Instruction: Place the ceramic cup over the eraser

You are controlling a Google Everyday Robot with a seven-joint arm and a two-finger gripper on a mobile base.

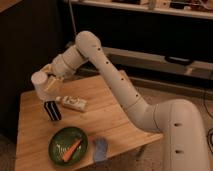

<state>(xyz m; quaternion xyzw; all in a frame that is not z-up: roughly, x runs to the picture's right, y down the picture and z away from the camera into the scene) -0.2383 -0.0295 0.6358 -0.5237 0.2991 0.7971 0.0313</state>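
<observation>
The whitish ceramic cup (39, 80) is held tilted in the air at the left of the wooden table (107, 117). My gripper (48, 83) is shut on it at the end of the white arm (107, 70). The black eraser (51, 111) with thin white stripes stands on the table just below the cup and slightly to its right, clear of it, with a gap between them.
A whitish bottle lies right of the eraser. A green plate (59, 138) with an orange carrot (71, 148) sits at the front. A blue square pad (100, 149) lies right of the plate. Dark shelving stands behind the table.
</observation>
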